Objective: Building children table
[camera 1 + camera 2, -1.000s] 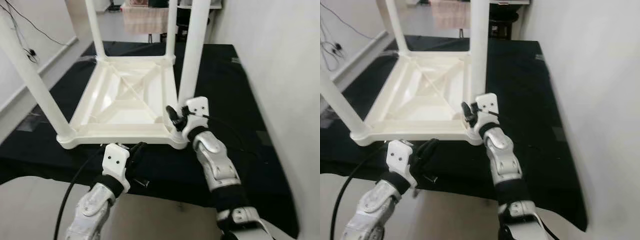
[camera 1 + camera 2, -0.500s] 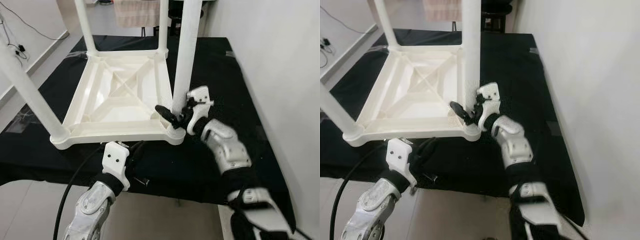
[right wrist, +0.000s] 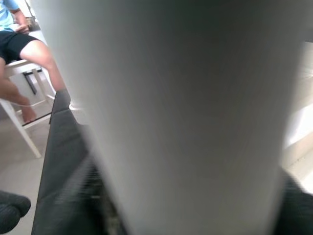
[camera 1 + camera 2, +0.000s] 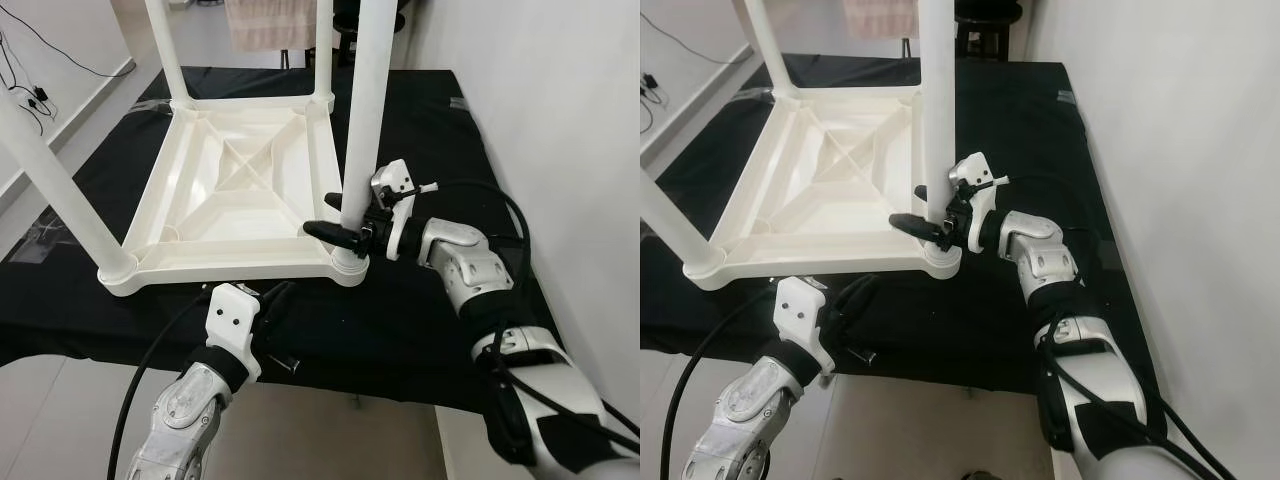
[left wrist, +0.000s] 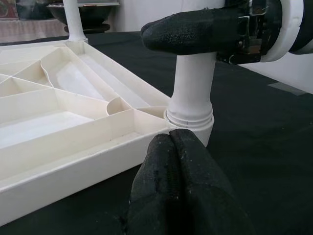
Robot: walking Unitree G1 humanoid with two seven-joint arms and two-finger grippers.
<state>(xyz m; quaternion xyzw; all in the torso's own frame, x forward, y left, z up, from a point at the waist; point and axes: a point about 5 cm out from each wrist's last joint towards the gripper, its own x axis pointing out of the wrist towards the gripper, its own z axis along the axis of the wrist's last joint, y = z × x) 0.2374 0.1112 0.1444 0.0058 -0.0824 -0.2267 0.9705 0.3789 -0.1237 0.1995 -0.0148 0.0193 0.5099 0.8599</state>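
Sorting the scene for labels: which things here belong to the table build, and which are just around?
Job: tabletop; leg gripped by right claw; left claw, shut.
Around: black cloth; wall cable; seated person.

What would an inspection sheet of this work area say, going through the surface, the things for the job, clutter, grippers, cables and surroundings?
Surface: black cloth over a low platform.
Job's things: white table top lying upside down, four white legs standing in its corners.
Clutter: nothing seen.
Grippers: right gripper closed around the near right leg just above its socket; left gripper shut, empty, low before the table's near edge.
Cables: black cable along the left arm; black cable looping over the right arm; thin wires on the left wall.
Surroundings: white wall to the right, pale floor, a seated person's legs in the right wrist view.
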